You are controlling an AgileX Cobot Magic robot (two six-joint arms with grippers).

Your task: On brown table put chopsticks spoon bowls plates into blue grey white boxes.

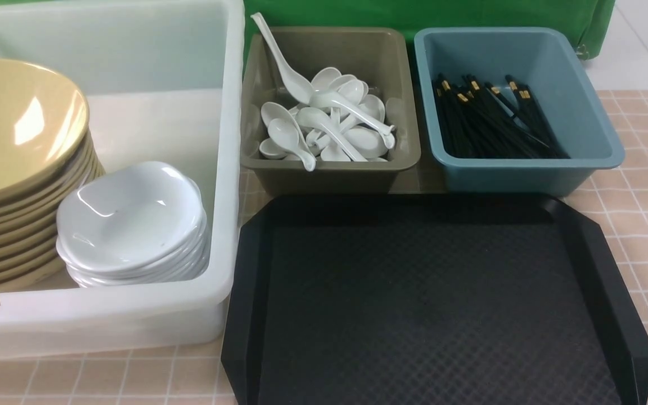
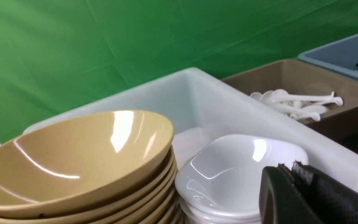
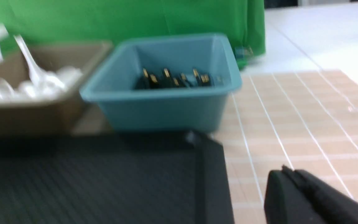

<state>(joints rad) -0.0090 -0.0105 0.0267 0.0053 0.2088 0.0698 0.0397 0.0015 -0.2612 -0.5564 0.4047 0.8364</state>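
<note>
Far left on the brown tiled bench (image 1: pixel 633 185) sits the large white box (image 1: pixel 228 169). Inside it, a tilted stack of tan bowls (image 1: pixel 20 169) stands at the left, with a stack of small white plates (image 1: pixel 133 225) just beside it on the right, touching or nearly so. The left hand (image 2: pixel 292 174) hangs at the near edge of this box next to the plates; its fingers are pressed together and carry nothing. Next to the right, the olive-grey box (image 1: pixel 329 169) holds a heap of white spoons (image 1: pixel 329 124); one spoon's handle leans up against the back-left wall. Beside it, the teal-blue box (image 1: pixel 583 157) holds a bundle of black chopsticks (image 1: pixel 493 121), gold bands toward the back. In front of these two boxes lies a black textured tray (image 1: pixel 431 304). The right hand (image 3: pixel 291 180) appears only in its own wrist view, which is blurred; the fingers look pressed together and empty, above the bench near the tray's right corner.
</note>
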